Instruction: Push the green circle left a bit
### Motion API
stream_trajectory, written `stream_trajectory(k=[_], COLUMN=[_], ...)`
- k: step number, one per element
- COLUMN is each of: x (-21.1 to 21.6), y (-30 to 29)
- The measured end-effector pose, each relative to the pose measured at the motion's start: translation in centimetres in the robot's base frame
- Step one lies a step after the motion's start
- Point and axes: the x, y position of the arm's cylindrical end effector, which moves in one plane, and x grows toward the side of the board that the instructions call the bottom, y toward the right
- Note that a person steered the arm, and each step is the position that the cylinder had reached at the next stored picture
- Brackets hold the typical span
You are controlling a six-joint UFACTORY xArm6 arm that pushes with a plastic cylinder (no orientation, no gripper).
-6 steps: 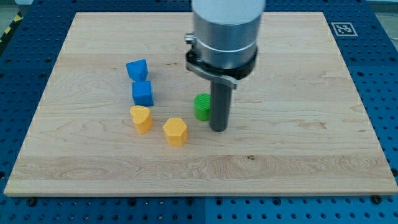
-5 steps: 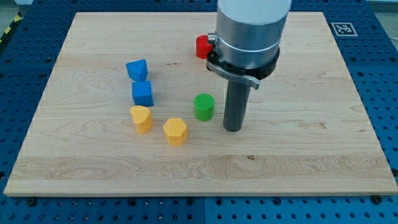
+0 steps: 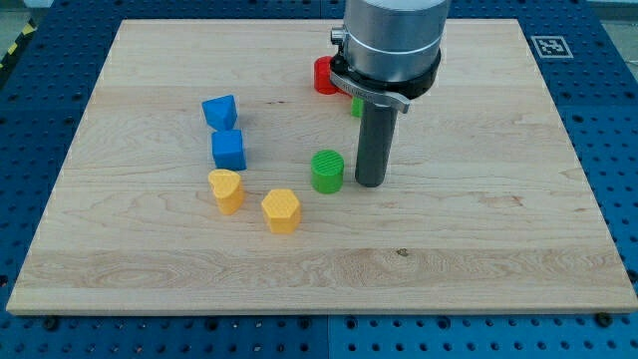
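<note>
The green circle (image 3: 326, 171) stands upright near the middle of the wooden board (image 3: 498, 229). My tip (image 3: 371, 183) rests on the board just to the right of the green circle, with a narrow gap between them. The wide grey arm body hangs above the tip at the view's top.
Two blue blocks (image 3: 219, 111) (image 3: 228, 150) and two yellow blocks (image 3: 226, 189) (image 3: 281, 209) lie left of the green circle. A red block (image 3: 322, 75) and a sliver of another green block (image 3: 355, 106) show behind the arm. A marker tag (image 3: 548, 46) sits at the top right corner.
My tip went from touching the green circle's right side out to the right, then came back up and left, close beside it. The green circle has not visibly moved.
</note>
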Motion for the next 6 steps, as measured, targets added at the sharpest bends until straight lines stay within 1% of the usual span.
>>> stream_trajectory(k=[6], x=[0.0], y=[-1.7])
